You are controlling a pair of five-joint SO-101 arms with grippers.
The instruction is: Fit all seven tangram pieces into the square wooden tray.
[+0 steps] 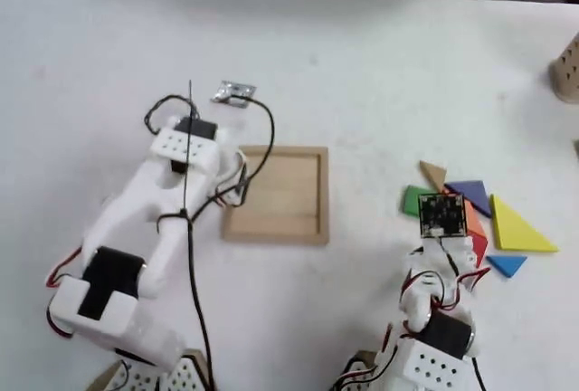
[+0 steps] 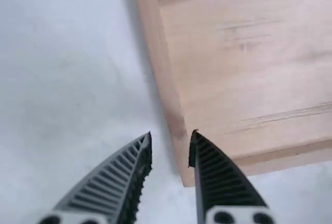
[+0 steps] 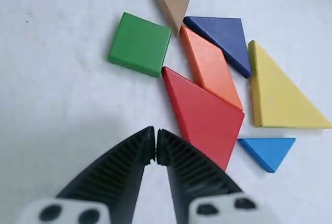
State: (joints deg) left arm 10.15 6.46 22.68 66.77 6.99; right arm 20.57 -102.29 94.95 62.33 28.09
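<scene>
The large red triangular piece (image 3: 205,117) lies on the table (image 1: 362,65) just ahead of the right end effector (image 3: 155,149), whose fingers are pressed together on nothing, while the empty square wooden tray (image 1: 280,194) sits beside the slightly spread left end effector (image 2: 171,136).

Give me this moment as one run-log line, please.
tray: empty; pieces: seven on table; left pincer: open at tray corner; right pincer: shut by red triangle

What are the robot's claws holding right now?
Nothing. The left gripper is open by the tray corner; the right gripper is shut, empty, near the red piece.
</scene>
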